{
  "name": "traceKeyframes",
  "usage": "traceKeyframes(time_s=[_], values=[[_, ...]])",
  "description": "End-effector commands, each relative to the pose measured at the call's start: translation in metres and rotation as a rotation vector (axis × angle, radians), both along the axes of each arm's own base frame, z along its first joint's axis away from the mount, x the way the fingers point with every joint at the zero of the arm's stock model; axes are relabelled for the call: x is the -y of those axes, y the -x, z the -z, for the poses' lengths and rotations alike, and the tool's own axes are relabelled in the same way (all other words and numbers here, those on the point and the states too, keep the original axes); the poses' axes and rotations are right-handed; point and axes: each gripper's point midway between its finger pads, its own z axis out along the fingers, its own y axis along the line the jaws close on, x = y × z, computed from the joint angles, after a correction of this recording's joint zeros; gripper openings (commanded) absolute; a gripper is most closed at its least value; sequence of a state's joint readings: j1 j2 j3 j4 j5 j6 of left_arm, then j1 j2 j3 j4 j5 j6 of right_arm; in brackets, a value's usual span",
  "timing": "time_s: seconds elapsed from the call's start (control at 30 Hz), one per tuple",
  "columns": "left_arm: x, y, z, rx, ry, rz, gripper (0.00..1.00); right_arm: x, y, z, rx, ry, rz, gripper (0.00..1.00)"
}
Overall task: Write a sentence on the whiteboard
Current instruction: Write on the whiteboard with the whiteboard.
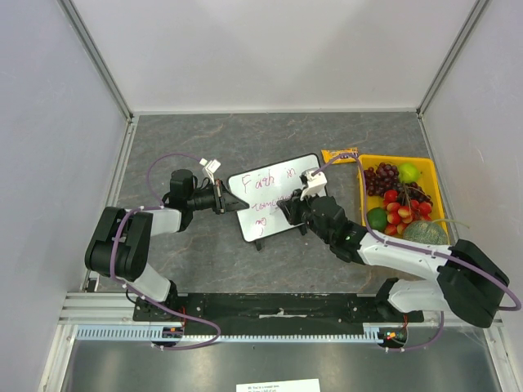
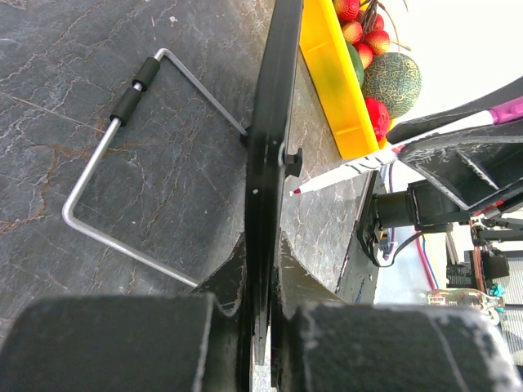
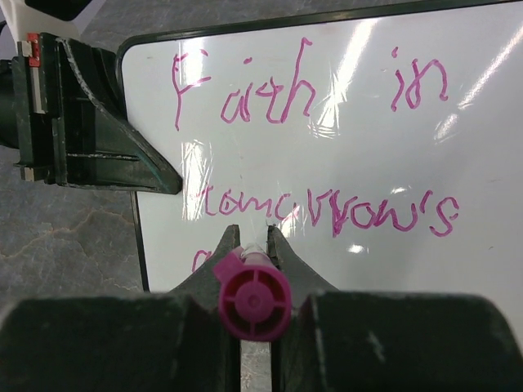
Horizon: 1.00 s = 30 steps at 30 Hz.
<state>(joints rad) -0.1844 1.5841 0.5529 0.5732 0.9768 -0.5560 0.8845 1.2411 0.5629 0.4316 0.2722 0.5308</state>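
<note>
Clamping the whiteboard (image 1: 265, 214) — left pincer (image 1: 235, 205), right pincer (image 3: 252, 238) pinching a marker (image 3: 254, 299).

Pink handwriting on the whiteboard (image 3: 490, 269)
The sentence (image 3: 298, 90) read "Faith in" toward 12 o'clock of the board and "tomorrow's" across its middle. A third line began at 7 o'clock, cut off by the marker (image 3: 254, 300). A white label (image 1: 278, 385) at 6 o'clock of the overhead view was too small to read.

Behind whiteboard (image 1: 274, 184): open table (image 1: 245, 139), room for me to pass.
Right side: yellow fruit tray (image 1: 384, 159) just beside my right arm.
Board's left edge: taken by my left gripper (image 1: 237, 206).
Board front: my right gripper (image 1: 288, 209) and its marker (image 3: 254, 300).
</note>
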Motion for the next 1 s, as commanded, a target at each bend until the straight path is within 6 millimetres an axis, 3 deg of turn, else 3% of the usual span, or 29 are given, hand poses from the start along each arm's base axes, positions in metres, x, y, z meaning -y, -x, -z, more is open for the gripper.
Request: traceKeyframes(time_s=[0.0, 0.5, 0.97], values=[[-0.023, -0.012, 0.050, -0.077, -0.167, -0.148, 0.02, -0.002, -0.005, 0.002, 0.003, -0.023, 0.021, 0.00], [-0.024, -0.013, 0.050, -0.078, -0.165, -0.150, 0.02, -0.007, -0.001, 0.021, -0.040, 0.009, -0.019, 0.00], [-0.024, -0.013, 0.050, -0.078, -0.165, -0.149, 0.02, 0.010, 0.010, 0.040, -0.075, 0.044, 0.002, 0.00]])
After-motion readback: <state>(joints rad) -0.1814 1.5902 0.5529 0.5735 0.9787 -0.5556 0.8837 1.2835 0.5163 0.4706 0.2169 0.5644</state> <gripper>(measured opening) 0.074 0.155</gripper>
